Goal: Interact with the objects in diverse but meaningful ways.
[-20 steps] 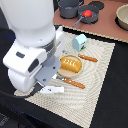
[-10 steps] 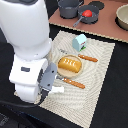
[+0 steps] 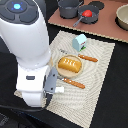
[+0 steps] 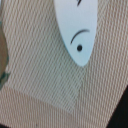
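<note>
The flat white fish-shaped piece (image 4: 75, 25) lies on the beige mat and is in the upper middle of the wrist view, its eye and gill mark showing. In the exterior view only a white tip (image 3: 59, 90) shows beside my gripper (image 3: 50, 82), which hangs low over the mat's near corner at the exterior view's left. Its far finger is hidden. The golden bread loaf (image 3: 68, 64) lies on the round tan plate. The white-and-blue milk carton (image 3: 79, 42) lies at the mat's far edge. The grey pot (image 3: 70, 7) and red tomato (image 3: 88, 13) sit on the brown board behind.
An orange-handled fork (image 3: 88, 58) and knife (image 3: 75, 83) lie either side of the plate (image 3: 58, 70). A tan bowl (image 3: 122, 17) stands at the far right. The beige mat (image 3: 100, 85) lies on a black table. My white arm (image 3: 25, 45) covers the exterior view's left.
My arm has come lower over the mat's near corner. It now covers most of the fish piece. The other objects have not moved.
</note>
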### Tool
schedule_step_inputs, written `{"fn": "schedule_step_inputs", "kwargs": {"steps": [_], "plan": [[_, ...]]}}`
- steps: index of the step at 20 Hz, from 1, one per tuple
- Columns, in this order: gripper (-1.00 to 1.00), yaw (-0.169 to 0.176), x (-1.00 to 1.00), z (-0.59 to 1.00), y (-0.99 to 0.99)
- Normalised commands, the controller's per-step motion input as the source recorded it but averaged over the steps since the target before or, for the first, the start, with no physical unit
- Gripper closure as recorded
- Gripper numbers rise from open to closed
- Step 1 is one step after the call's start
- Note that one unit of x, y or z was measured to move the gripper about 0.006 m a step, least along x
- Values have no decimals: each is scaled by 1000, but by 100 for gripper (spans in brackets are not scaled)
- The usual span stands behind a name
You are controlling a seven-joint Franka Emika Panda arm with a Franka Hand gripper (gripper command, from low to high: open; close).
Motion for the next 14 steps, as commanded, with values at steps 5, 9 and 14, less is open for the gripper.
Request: {"fn": "schedule_step_inputs", "kwargs": {"steps": [5, 9, 14], "plan": [[-100, 17, 446, -135, -83], [-100, 25, 244, -191, -92], [-100, 40, 7, -118, -78]]}}
